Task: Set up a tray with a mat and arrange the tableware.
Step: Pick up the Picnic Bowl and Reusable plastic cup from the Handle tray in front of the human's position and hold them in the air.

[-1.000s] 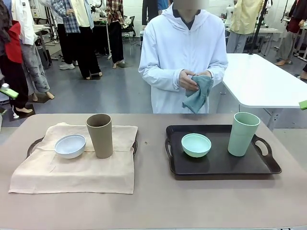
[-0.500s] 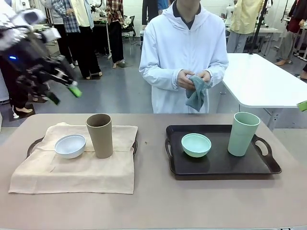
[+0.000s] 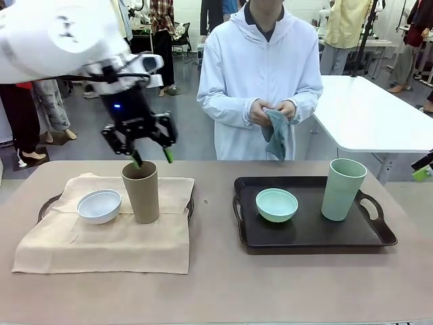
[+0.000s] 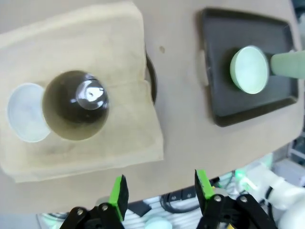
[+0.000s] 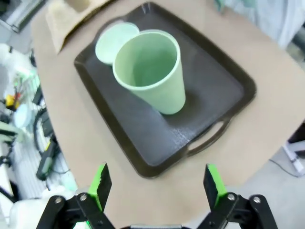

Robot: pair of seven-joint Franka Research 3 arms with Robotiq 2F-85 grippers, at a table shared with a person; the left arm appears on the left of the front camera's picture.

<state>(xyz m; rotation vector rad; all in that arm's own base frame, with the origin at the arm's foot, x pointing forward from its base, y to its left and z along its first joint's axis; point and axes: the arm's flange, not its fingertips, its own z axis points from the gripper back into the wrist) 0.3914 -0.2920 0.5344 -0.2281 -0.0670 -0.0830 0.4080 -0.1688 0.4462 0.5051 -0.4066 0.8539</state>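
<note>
A tan-brown cup (image 3: 141,191) and a white bowl (image 3: 99,206) stand on a beige mat (image 3: 101,237) draped over the left tray (image 3: 46,205). My left gripper (image 3: 152,158) hovers open just above the tan cup's rim, nothing between its fingers. From the left wrist I look down into the tan cup (image 4: 75,106), the white bowl (image 4: 26,112) beside it, and my gripper (image 4: 161,188) is open. On the bare dark tray (image 3: 311,233) stand a mint bowl (image 3: 277,204) and a mint cup (image 3: 344,189). My right gripper (image 5: 156,183) is open, off to the right of the mint cup (image 5: 150,69) and its tray.
A person stands at the far side of the table, both hands holding a teal cloth (image 3: 277,135) at chest height. A strip of bare tabletop (image 3: 213,223) separates the two trays. A white table (image 3: 365,115) stands behind on the right.
My left arm has swung in from the left edge and now hangs over the tan cup. The person has shifted the teal cloth a little in the hands.
</note>
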